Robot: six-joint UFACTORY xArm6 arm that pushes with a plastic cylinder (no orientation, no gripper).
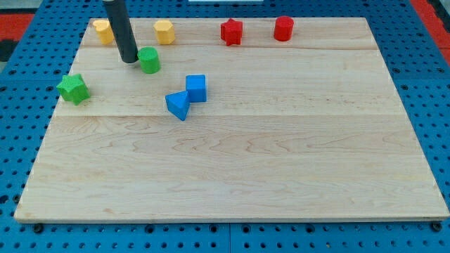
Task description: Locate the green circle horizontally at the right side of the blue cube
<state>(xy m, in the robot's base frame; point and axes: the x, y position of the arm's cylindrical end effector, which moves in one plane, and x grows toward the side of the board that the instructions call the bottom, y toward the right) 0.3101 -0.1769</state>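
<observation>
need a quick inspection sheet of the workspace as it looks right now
surface: wooden board, lying on a blue pegboard
job's things: green circle up and to the view's left of the blue cube, not yet on its right
clutter: blue triangle touching the cube; green star; two yellow blocks; red star; red cylinder
grippers: none; my tip sits just left of the green circle
cables: nothing seen
surroundings: red strips at the view's top corners
</observation>
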